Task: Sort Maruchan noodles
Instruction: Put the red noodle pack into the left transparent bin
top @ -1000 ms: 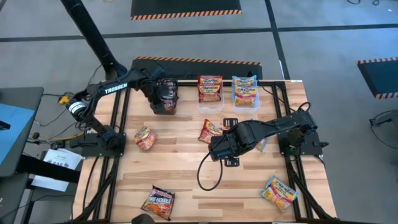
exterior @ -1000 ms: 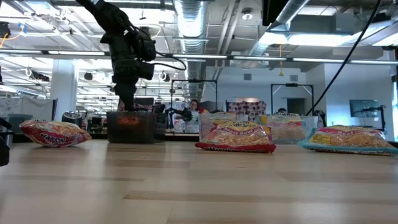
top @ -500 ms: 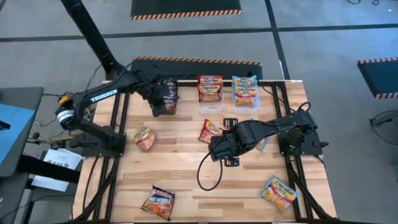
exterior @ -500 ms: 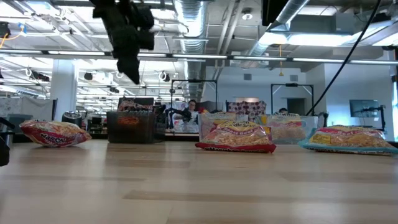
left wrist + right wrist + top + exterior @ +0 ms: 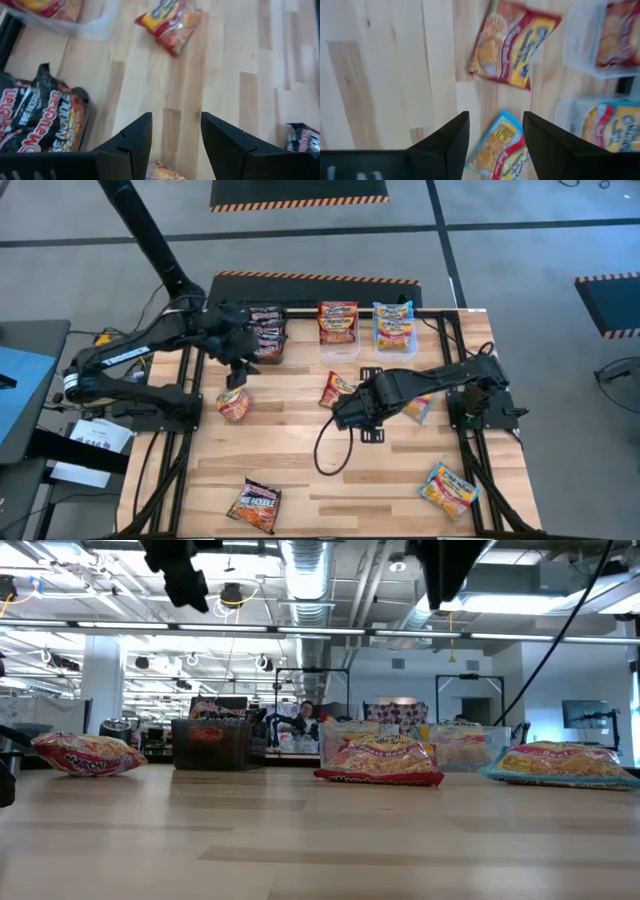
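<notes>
The left gripper [image 5: 172, 145] hangs with its 2 fingers [image 5: 135, 137] spread and empty; the black bin [image 5: 266, 335] of dark noodle packets [image 5: 37, 120] lies just to one side, a red-orange packet [image 5: 234, 402] just below. The right gripper [image 5: 492, 140] is also spread, holding nothing, above a blue-yellow packet [image 5: 501, 145], a red packet [image 5: 512, 42] just ahead, 2 clear bins [image 5: 338, 328] beyond.

floor: grey concrete [image 5: 520, 220], hazard-striped black mats [image 5: 298, 192] | ceiling: silver ducts [image 5: 305, 570], strip lights [image 5: 545, 637] | room: white column [image 5: 102, 680], wall monitor [image 5: 582, 714] | counter: pale wood planks [image 5: 350, 470]
</notes>
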{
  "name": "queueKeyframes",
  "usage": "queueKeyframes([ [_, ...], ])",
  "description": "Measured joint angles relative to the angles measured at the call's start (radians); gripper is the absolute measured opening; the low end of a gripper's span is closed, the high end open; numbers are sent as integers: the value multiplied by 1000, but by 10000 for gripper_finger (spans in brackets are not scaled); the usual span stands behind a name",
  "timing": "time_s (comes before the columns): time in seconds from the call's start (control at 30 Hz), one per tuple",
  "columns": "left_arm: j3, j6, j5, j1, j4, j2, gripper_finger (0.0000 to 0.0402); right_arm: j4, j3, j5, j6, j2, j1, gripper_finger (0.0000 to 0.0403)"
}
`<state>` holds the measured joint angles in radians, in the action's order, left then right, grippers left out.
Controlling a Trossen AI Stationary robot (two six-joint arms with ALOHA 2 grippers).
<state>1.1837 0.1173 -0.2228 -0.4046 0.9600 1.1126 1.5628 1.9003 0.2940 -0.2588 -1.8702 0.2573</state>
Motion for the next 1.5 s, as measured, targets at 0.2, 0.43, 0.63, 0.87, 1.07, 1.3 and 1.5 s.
queueKeyframes([
  [0.2, 0, -44, 1, 45, 8, -68, 155, -69, -124, -83, 72, 0, -44, 204],
  [0.43, 0, -66, 2, 56, 49, -88, 155, -203, -252, -155, 160, 0, -93, 203],
  [0.63, 0, -66, 7, 56, 67, -83, 155, -342, -303, -166, 208, 0, -140, 203],
  [0.87, -9, -66, 13, 56, 90, -84, 155, -492, -321, -166, 241, 0, -195, 203],
  [1.07, -9, -73, 25, 56, 96, -84, 155, -540, -321, -166, 225, 0, -239, 204],
  [1.3, -9, -76, 25, 56, 98, -84, 155, -637, -415, -165, 203, -1, -282, 203],
  [1.5, -9, -68, 25, 56, 98, -84, 155, -698, -497, -166, 180, 0, -301, 203],
])
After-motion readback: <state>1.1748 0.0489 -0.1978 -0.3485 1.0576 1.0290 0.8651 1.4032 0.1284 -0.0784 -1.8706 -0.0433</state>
